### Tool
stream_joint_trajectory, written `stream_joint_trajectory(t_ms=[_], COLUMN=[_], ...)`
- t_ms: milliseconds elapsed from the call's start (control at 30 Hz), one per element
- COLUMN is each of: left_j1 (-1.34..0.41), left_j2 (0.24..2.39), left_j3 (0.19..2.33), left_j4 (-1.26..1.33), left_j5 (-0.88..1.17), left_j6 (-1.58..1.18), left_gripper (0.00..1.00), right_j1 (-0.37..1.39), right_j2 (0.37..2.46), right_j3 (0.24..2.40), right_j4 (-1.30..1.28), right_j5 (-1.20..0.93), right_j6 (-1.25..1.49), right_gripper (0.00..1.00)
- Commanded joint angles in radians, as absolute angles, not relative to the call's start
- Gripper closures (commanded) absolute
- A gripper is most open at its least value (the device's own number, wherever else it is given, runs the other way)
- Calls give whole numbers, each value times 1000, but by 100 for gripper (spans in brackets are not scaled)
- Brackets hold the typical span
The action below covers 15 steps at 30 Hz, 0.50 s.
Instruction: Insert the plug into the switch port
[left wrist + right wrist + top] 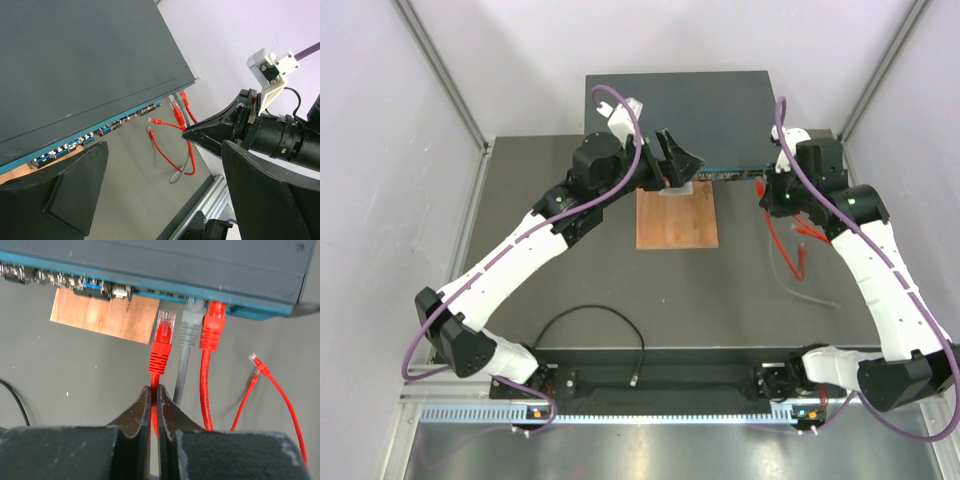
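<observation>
The switch [677,115] lies flat at the far edge of the bench [570,280], its long axis parallel to that edge and its thin teal front face [150,292] turned toward the near edge. The right gripper [154,390], close to the right end of that face, has its fingers [137,412] pressed together on the red cord just behind the boot of the plug [164,327]. The plug's long axis runs from near edge to far edge, and its clear tip points at the port row, just short of the face (whether it touches cannot be told). It is not seated. Beside it, on the side away from the wooden board [105,315], two ports are occupied: one holds a grey connector [191,325], and its neighbour holds a seated red connector [212,325]. A loose red connector [256,360] lies on the bench further toward the right edge. The left gripper [165,190] hovers over the board's far edge at the middle of the face, its fingers [55,195] spread wide with nothing between them. The board lies flat, just in front of the switch. A black cable [600,325] curls near the near edge.
</observation>
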<state>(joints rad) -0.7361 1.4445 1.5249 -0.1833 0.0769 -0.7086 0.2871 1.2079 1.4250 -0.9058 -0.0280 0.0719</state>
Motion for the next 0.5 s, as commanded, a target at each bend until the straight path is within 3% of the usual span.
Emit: stream_joint_trajectory(t_ms=[0,467], left_j1=[-726,-701], left_j2=[1419,1414], left_j3=[1519,1505], left_j4=[-127,-118], left_j5=[71,81], left_j6=[-718,-730], left_gripper=[1,1], right_j1=[302,299], right_j2=[1223,1284], right_j3=[1494,1546], right_j4=[-882,-870], right_j5=[-5,35], right_j6=[72,95], right_gripper=[100,100])
